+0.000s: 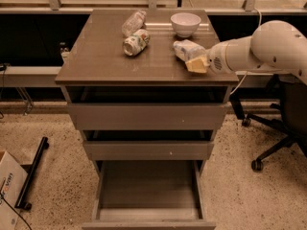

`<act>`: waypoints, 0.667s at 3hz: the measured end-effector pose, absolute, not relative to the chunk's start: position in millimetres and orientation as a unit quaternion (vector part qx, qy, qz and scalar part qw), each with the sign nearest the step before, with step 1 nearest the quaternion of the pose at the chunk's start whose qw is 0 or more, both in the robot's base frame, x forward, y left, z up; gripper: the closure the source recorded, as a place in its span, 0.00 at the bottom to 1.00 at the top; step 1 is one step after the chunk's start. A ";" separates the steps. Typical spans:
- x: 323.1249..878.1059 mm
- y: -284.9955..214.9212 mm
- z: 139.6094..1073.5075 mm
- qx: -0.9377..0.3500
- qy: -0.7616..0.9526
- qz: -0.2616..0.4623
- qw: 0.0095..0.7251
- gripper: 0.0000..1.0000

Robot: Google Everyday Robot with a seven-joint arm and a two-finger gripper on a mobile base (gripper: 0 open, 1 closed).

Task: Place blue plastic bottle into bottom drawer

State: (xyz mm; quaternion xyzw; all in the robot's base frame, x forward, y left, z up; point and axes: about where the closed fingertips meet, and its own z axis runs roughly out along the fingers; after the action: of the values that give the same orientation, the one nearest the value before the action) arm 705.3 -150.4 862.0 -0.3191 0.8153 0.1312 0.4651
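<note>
Viewing: I am looking down on the front of a grey-brown cabinet [105, 61] with three drawers.
Gripper: the gripper [197, 64] sits low over the right front part of the cabinet top, at the near end of the blue plastic bottle [186, 49] and seemingly touching it. I cannot tell whether it is open or clamped.
Arm: the white arm [268, 49] reaches in from the right of the view.
Blue plastic bottle: on its side on the cabinet top, near the white bowl [185, 24] but apart from it.
Other items: the green-and-white labelled can [135, 42] lies mid-top, with the clear bottle [133, 22] just behind it.
Bottom drawer: the bottom drawer [148, 186] is pulled well out, its floor in plain view.
Upper drawers: the top drawer [146, 116] and middle drawer [148, 150] are each out a little.
Floor: an office chair [283, 123] stands at right and a cardboard box [7, 186] at the left edge.
</note>
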 end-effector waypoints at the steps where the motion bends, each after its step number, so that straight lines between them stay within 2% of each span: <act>1: 698.6 -143.3 845.3 -0.303 0.823 0.155 0.454 0.74; 2: 697.6 -141.2 841.1 -0.297 0.826 0.161 0.452 0.51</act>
State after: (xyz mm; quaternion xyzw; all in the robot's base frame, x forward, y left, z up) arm 697.6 -141.2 841.1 -0.2968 0.8257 0.1614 0.4518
